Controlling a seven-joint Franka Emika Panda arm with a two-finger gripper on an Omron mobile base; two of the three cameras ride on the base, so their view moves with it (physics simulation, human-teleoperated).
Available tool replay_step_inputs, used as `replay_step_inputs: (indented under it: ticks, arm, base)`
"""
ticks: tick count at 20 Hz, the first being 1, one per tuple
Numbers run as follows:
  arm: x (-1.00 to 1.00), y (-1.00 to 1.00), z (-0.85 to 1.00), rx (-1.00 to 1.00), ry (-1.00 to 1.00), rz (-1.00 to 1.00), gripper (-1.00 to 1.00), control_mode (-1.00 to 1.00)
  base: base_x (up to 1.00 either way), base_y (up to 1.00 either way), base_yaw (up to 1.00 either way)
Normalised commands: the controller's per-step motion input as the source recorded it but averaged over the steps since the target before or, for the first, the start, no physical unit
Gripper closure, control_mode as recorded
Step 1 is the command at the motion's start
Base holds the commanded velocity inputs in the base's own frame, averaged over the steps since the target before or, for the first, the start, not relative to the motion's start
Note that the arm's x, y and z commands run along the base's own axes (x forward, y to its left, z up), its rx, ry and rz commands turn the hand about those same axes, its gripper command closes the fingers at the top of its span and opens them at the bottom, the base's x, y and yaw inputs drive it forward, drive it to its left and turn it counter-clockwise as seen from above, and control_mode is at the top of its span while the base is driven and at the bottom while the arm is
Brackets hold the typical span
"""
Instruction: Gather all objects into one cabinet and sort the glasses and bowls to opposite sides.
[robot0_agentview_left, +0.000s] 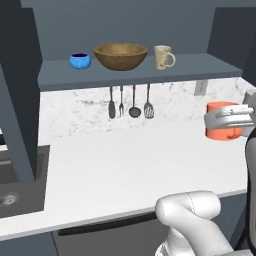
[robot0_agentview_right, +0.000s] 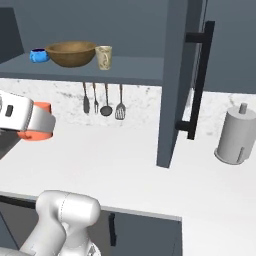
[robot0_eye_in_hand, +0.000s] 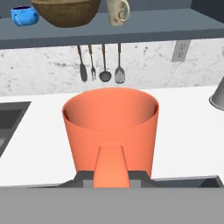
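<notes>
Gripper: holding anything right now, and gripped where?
Yes: the gripper holds the orange-red cup, upright above the counter, clamped by its handle; exact finger contact is hidden.

The cabinet shelf (robot0_agentview_left: 200, 70) carries the blue bowl (robot0_agentview_left: 80, 61), wooden bowl (robot0_agentview_left: 120, 56) and mug (robot0_agentview_left: 163, 57) in a row, while the white counter (robot0_agentview_left: 130, 165) bears a paper-towel holder (robot0_agentview_right: 236, 135)

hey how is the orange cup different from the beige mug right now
The orange cup is plain bright orange-red; the beige mug is pale and speckled. The cup has a visible side handle, and the mug has one too. The cup is in the gripper above the counter; the mug stands on the cabinet shelf. Both are upright.
</notes>
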Motion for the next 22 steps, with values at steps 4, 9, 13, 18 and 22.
replay_step_inputs:
  ticks: [4, 9, 13, 18, 22]
  arm:
    - [0.0, 0.0, 0.0, 0.0, 0.0, 0.0, 1.0, 1.0]
    - [0.0, 0.0, 0.0, 0.0, 0.0, 0.0, 1.0, 1.0]
    - [0.0, 0.0, 0.0, 0.0, 0.0, 0.0, 1.0, 1.0]
    - [0.0, 0.0, 0.0, 0.0, 0.0, 0.0, 1.0, 1.0]
    - [0.0, 0.0, 0.0, 0.0, 0.0, 0.0, 1.0, 1.0]
  base:
    - [0.1, 0.42, 0.0]
    - [0.12, 0.46, 0.0]
    - [0.16, 0.42, 0.0]
    - [0.5, 0.03, 0.0]
    - [0.42, -0.26, 0.0]
